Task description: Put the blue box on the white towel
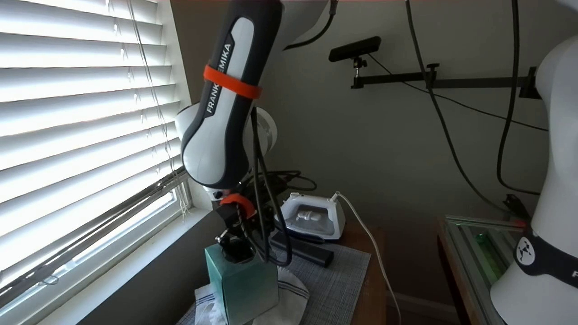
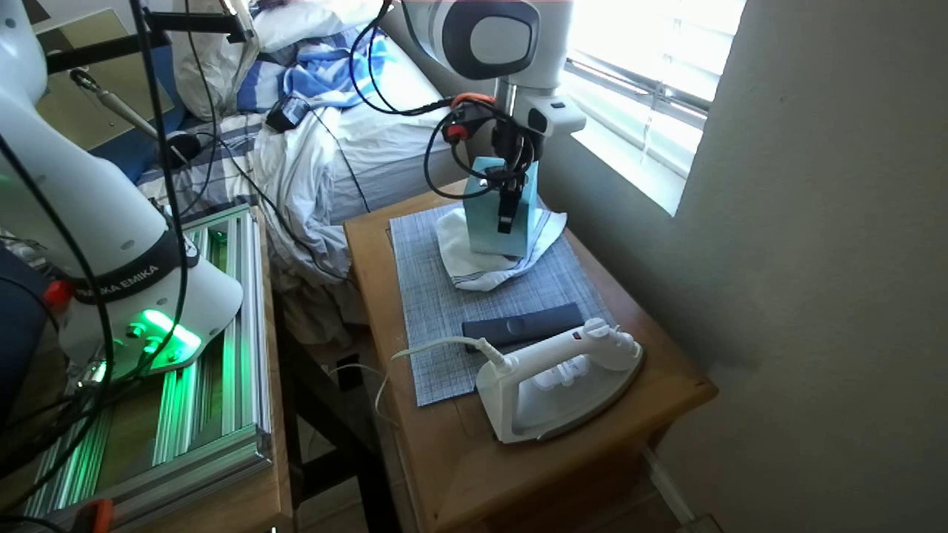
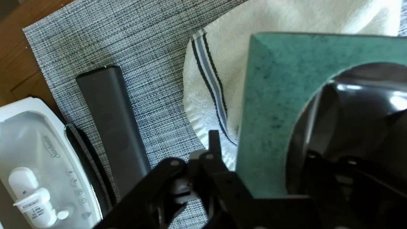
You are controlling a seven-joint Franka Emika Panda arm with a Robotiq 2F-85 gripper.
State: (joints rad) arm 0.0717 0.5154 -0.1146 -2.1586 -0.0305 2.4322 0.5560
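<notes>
Near white slatted blinds [image 1: 81, 90] in an exterior view, a tall blue-green box [image 1: 248, 289] is standing on a dark-striped white cloth towel [image 1: 291, 300]. In an exterior view, a black two-fingered gripper [image 2: 509, 207] is hanging alongside. In the wrist view its fingers [image 3: 213, 143] are standing spread, one outside the box, the other apparently sitting inside its oval hole [image 3: 359, 95], seemingly holding nothing. Placing is looking finished, so withdrawing well is calling for lifting straight up, fingers wide, lest the inner one catch and tip the box
</notes>
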